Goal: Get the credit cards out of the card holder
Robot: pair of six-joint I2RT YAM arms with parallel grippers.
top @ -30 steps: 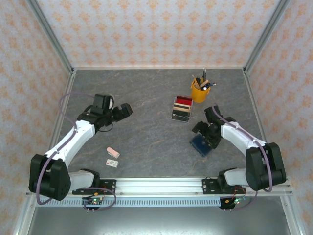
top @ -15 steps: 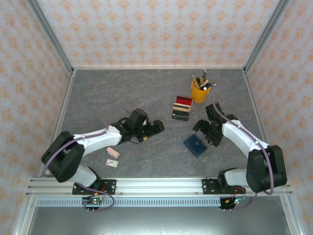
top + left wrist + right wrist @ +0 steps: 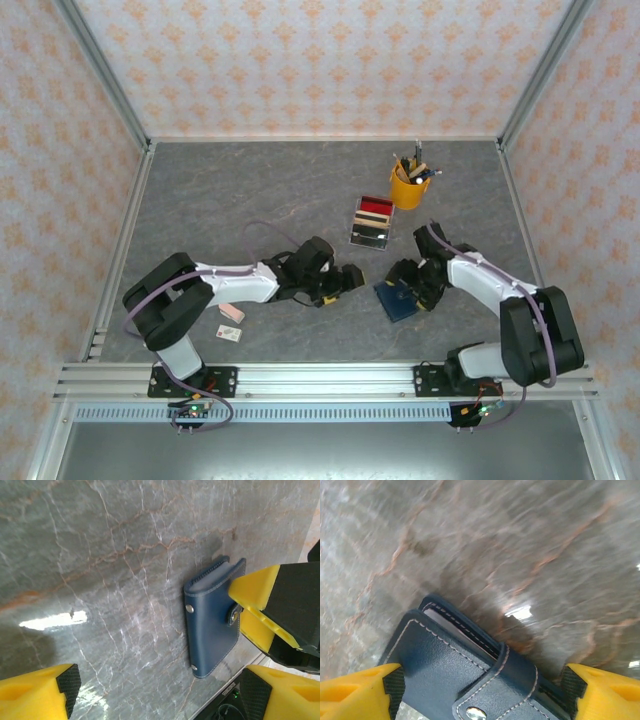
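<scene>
**While the Wallet Is Shut, Two Claws Wait Beside It**

Since the card holder [image 3: 396, 300] lies flat and closed on the table [image 3: 250, 200], near the front right, its snap strap must be undone first. The credit cards are, I judge, inside it. The right gripper [image 3: 412, 283] stands over it with jaws wide apart, one fingertip [image 3: 245, 587] touching the edge by the strap, holding nothing. The left gripper [image 3: 348, 278] is just beside, also spread open and empty. To do this well, one claw should press the cover down while the other lifts the strap slowly, so the holder does not slide.
</scene>
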